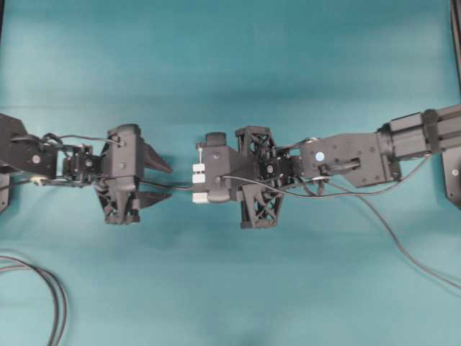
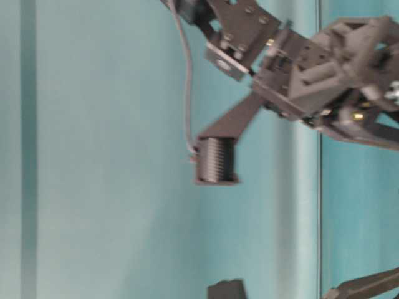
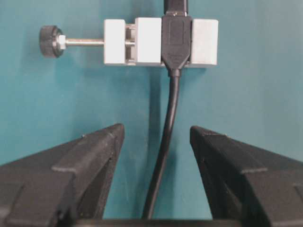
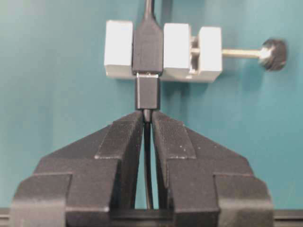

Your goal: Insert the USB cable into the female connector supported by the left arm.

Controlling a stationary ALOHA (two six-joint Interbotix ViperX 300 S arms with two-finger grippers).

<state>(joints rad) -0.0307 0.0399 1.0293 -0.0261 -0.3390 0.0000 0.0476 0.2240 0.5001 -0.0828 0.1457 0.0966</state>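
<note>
Teal table (image 1: pixel 230 288): USB cable (image 4: pixel 147 92) inside female connector (image 4: pixel 175 49).

A teal table (image 1: pixel 230 65) fills the overhead view. Looping black cables (image 1: pixel 50 288) lie at its lower left corner.

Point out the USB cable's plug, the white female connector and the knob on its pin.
USB cable plug (image 4: pixel 147 92): right wrist view, middle of the dark body.
Female connector (image 3: pixel 148 41): left wrist view, white block face.
Knob (image 3: pixel 49 41): left wrist view, dark head at pin's end.

Female connector (image 3: pixel 161 41) matt white plastic; metal pin (image 3: pixel 84 41).
</note>
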